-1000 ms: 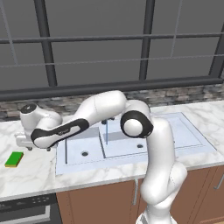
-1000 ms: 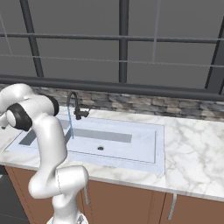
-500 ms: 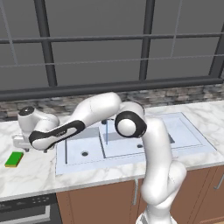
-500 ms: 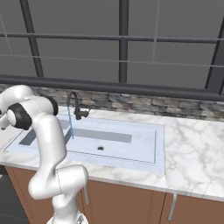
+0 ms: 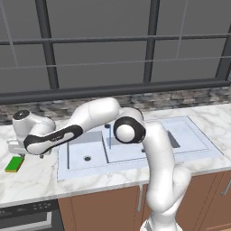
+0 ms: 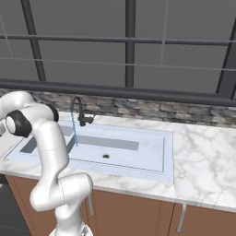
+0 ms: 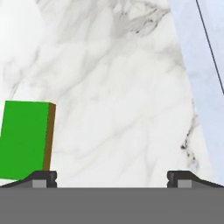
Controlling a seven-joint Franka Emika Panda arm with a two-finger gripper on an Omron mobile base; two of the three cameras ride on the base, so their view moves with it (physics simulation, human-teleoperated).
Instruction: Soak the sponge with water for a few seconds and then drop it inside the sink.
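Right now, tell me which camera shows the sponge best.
The hand view: the sponge sits large at lower left on the marble counter, green top and brown side edge both clear. The left base view shows it as a small green block left of the sink, below the open tool.

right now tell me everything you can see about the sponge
The sponge is a small flat rectangular block with a bright green top and a brownish-yellow lower layer showing along one side edge in the hand view. It lies flat on the white marble counter, left of the sink and clear of its rim. Nothing grips it: the end effector hangs above it with jaws open, the sponge off toward one fingertip.
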